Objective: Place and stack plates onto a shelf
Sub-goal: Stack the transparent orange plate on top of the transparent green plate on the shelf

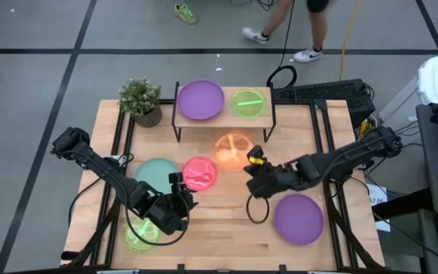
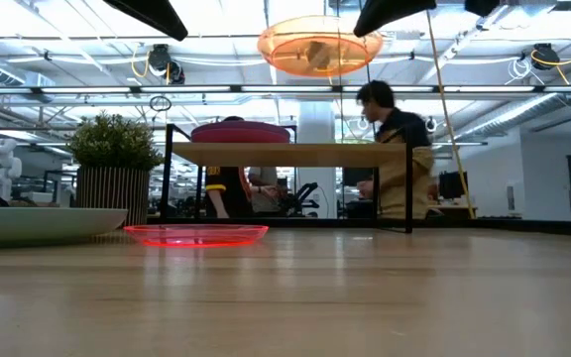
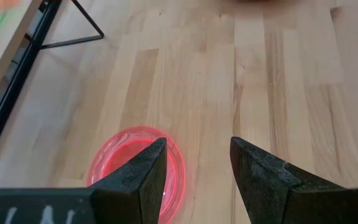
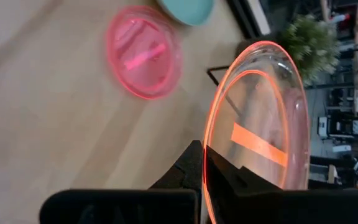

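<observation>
Lying nearest the front edge of the surface (image 1: 226, 243) is a lime-green plate (image 1: 141, 234), partly under the left gripper (image 1: 179, 199), whose fingers (image 3: 143, 175) stand apart and hold nothing; that arm hovers over bare wood beside the pink plate (image 1: 199, 173), probably waiting its turn. A purple plate (image 1: 299, 218) rests alone on the front right, and a teal plate (image 1: 157, 176) sits just left of the pink one, their edges touching or nearly so. Farther in, the right gripper (image 1: 255, 164) has its fingers clamped on the rim of the orange plate (image 1: 233, 148), carrying it level and well above the wood, just in front of the shelf (image 1: 223, 122); the height looks chosen so the plate can clear the board's edge. On the shelf itself, another purple plate (image 1: 201, 100) fills the left half and a smaller lime-green plate (image 1: 249, 103) the right, so the orange one would likely stack on one of these. A potted plant (image 1: 141, 100) stands beside the shelf's left end.
</observation>
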Motion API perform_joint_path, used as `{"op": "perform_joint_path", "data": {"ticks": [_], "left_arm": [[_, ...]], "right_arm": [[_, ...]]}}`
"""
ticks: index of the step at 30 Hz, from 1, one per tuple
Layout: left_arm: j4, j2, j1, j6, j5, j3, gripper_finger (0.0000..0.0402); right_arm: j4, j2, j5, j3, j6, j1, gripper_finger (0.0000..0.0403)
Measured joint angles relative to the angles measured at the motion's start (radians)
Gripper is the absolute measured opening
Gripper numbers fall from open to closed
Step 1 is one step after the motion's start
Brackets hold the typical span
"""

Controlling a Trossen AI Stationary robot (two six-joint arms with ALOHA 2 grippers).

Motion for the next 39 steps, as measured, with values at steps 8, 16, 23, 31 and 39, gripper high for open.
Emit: {"op": "perform_joint_path", "data": {"ticks": [8, 16, 23, 31, 39], "left_arm": [[0.007, 0.000, 0.000, -0.010, 0.000, 0.000, 0.0181], [0.036, 0.000, 0.000, -0.003, 0.000, 0.000, 0.0181], [0.037, 0.000, 0.000, -0.007, 0.000, 0.000, 0.0181], [0.038, 0.000, 0.000, -0.013, 0.000, 0.000, 0.0181], [0.038, 0.000, -0.001, -0.013, 0.000, 0.000, 0.0181]], "right_arm": [[-0.002, -0.056, -0.078, 0.000, -0.080, -0.132, 0.0000], [-0.023, -0.056, -0.132, 0.000, -0.141, -0.264, 0.0000], [-0.022, -0.056, -0.162, 0.000, -0.168, -0.361, 0.0000], [-0.022, -0.056, -0.211, 0.000, -0.202, -0.468, 0.0000], [-0.021, -0.056, -0.238, 0.000, -0.242, -0.549, 0.0000]]}}
